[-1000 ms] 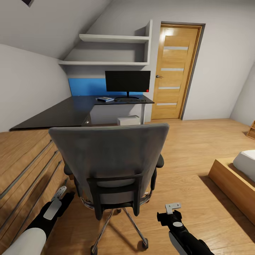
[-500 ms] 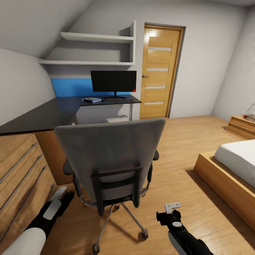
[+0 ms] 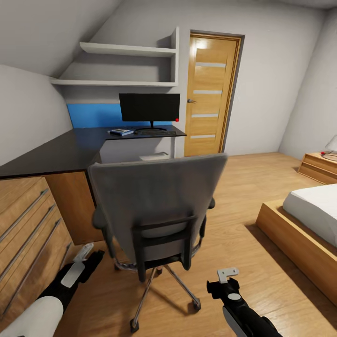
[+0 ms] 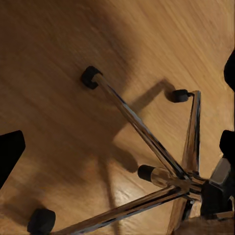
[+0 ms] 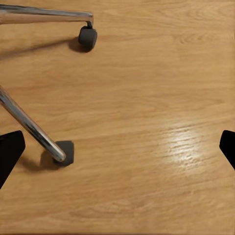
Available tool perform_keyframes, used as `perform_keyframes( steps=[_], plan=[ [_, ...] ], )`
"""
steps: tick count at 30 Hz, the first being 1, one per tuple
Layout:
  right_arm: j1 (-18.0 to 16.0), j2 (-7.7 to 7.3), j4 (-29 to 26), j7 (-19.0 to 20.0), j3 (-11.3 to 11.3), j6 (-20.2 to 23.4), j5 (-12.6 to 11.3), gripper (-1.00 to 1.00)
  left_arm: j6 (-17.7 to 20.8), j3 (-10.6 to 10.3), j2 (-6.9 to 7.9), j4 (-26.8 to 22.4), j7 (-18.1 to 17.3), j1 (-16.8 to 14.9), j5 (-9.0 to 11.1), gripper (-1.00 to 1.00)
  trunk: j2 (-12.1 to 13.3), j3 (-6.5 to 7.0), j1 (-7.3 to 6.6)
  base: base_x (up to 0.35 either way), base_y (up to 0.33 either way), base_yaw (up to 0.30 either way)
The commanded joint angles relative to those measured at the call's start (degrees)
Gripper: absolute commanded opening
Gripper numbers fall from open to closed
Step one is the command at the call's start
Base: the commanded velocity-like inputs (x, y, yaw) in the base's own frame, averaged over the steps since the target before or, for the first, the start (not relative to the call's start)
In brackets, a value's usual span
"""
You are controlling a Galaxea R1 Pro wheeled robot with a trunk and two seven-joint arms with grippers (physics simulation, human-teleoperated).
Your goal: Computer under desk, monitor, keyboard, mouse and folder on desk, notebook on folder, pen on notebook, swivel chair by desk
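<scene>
The grey swivel chair [image 3: 157,194] stands just in front of me, its back toward me and its chrome star base [image 4: 166,161] on the wood floor. Beyond it is the black L-shaped desk [image 3: 65,150]. At the desk's far end the monitor [image 3: 149,107] stands with the keyboard [image 3: 157,133] in front of it, and the blue folder [image 3: 121,132] lies to their left with something dark on top. The pale computer [image 3: 154,156] sits under the desk. My left gripper [image 3: 78,262] hangs open left of the chair base. My right gripper [image 3: 228,275] is open to its right, fingertips [image 5: 9,154] wide apart over bare floor.
A wooden drawer unit [image 3: 28,220] lines the left side close to my left arm. A bed [image 3: 306,220] and a nightstand [image 3: 320,168] are on the right. A wooden door [image 3: 210,93] is behind the desk, with wall shelves [image 3: 126,65] above the desk.
The camera first swung right, bringing the bed into view. Since half a second ago the chair has shifted right and turned slightly, and my left gripper has moved a little toward it.
</scene>
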Motion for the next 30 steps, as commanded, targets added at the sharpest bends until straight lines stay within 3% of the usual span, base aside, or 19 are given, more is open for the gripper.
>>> perform_keyframes(
  steps=[1,8,14,15,17,19,20,21,24,30],
  plan=[
    [0.0,-0.15,0.0,-0.4,0.5,0.2,-0.4,1.0,0.3,0.0,0.06,-0.9,0.0,1.4,0.6,1.0,0.0,-0.05,-0.01,0.0,0.0,0.0],
    [0.1,-0.11,0.7,-0.1,1.0,0.0,-0.3,1.0,0.7,-0.1,0.06,-7.6,0.0,7.9,1.1,1.0,0.0,-0.05,-0.01,0.0,0.0,0.0],
    [0.1,-0.15,0.2,0.0,1.3,-0.1,-0.4,1.0,0.8,-0.3,-0.68,-14.3,3.4,13.4,1.3,1.0,0.0,-0.05,-0.01,0.0,0.0,0.0],
    [0.1,-0.1,0.2,0.3,1.3,-0.1,-0.5,1.0,0.8,-0.4,-1.22,-16.1,4.7,14.7,1.2,1.0,0.0,-0.05,-0.01,0.0,0.0,0.0],
    [0.1,0.21,-0.2,2.6,1.2,-0.1,-0.4,1.0,0.6,-1.0,-5.47,-24.4,10.7,19.5,0.5,1.0,0.0,-0.05,-0.01,-0.012,-0.004,0.0],
    [0.0,0.33,-0.8,4.0,1.1,-0.1,-0.4,1.0,0.4,-2.6,-7.53,-27.8,13.5,21.2,-0.6,1.0,0.0,-0.05,-0.01,-0.074,-0.042,0.0],
    [0.0,0.33,-0.8,4.0,1.1,-0.1,-0.4,1.0,0.4,-2.6,-7.53,-27.8,13.5,21.2,-0.6,1.0,0.0,-0.05,-0.01,-0.092,-0.057,0.0],
    [0.0,0.49,-1.3,4.9,1.1,-0.1,-0.3,1.0,0.2,-5.2,-8.97,-30.3,15.8,22.3,-2.1,1.0,0.0,-0.05,-0.01,-0.152,-0.104,0.0],
    [-0.2,0.64,-1.9,5.8,1.1,-0.1,-0.4,1.0,-0.4,-9.1,-10.37,-33.0,19.1,23.4,-3.6,1.0,0.0,-0.05,-0.01,-0.19,-0.133,0.0],
    [-0.9,1.58,-2.4,6.6,1.0,0.4,-0.7,1.0,-3.8,-15.2,-11.58,-35.8,23.8,24.6,-4.8,1.0,0.0,-0.05,-0.01,-0.191,-0.127,0.0]
  ],
)
